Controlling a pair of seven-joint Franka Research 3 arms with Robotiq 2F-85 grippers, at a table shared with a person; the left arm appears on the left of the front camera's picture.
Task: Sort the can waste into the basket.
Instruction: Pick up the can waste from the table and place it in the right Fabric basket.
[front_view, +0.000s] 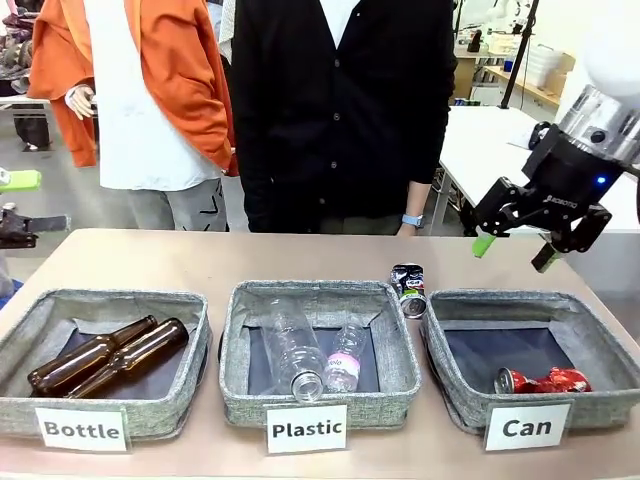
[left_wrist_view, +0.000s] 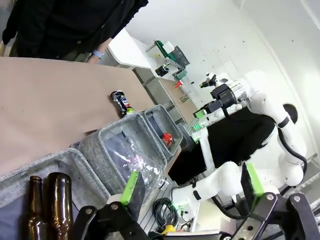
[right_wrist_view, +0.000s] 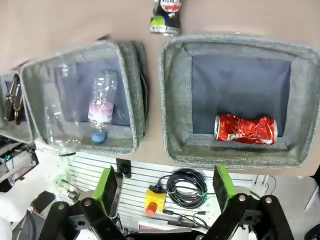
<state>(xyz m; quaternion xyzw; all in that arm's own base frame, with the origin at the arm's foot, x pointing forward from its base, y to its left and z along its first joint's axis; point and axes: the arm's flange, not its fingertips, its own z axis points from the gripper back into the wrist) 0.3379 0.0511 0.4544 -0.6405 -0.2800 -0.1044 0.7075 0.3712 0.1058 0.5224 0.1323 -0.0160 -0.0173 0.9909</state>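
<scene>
Hovering right end effector, red can below

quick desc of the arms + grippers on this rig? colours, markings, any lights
White rounded arm links with black joint bands. The right gripper is black with a silver wrist collar, white lettering on its body, a small blue light and bright green pads on the fingertips. The left gripper has the same black linkage fingers and green pads.

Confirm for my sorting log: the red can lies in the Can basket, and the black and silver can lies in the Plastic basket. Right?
Not quite. The red can does lie in the Can basket, but the front view shows the black and silver can on the table, between the two baskets' far corners.
</scene>
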